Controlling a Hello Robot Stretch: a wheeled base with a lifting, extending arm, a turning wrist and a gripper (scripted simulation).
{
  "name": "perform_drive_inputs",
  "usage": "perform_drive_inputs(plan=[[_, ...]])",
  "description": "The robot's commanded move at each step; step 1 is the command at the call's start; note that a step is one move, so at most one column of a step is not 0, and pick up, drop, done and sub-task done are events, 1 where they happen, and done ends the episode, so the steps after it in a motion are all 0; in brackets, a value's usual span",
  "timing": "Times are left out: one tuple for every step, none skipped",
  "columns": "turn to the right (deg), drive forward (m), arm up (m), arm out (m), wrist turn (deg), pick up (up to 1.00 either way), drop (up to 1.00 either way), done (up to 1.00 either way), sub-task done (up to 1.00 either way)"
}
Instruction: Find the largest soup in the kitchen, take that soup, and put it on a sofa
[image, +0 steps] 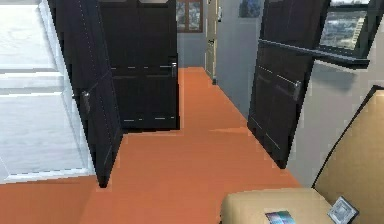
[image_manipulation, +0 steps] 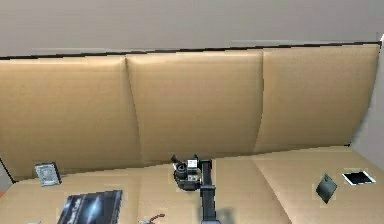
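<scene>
A tan sofa (image_manipulation: 200, 100) with a tall padded back spans the arm side view. The dark arm (image_manipulation: 208, 203) rises from the bottom edge over the sofa's seat. At its far end, my gripper (image_manipulation: 181, 166) sits low in front of the backrest, just above the seat cushion. A small dark roundish blob (image_manipulation: 183, 179) lies at the fingers against the seat; I cannot tell whether the gripper holds anything. The sofa's corner (image: 262, 203) also shows at the forward view's bottom right.
Lying on the seat are a small framed item (image_manipulation: 46, 173), a dark flat book-like thing (image_manipulation: 90, 207), a small dark card (image_manipulation: 326, 186) and a white-edged item (image_manipulation: 358, 177). Ahead, an orange floor (image: 190, 150) runs between open dark doors (image: 85, 80) (image: 285, 80) into a hallway.
</scene>
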Motion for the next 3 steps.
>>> perform_drive_inputs(plan=[[0.0, 0.0, 0.1, 0.0, 0.0, 0.0, 0.0, 0.0, 0.0], [0.0, 0.0, 0.0, -0.08, 0.0, 0.0, 0.0, 0.0, 0.0], [0.0, 0.0, 0.0, 0.0, 0.0, 0.0, 0.0, 1.0, 0.0]])
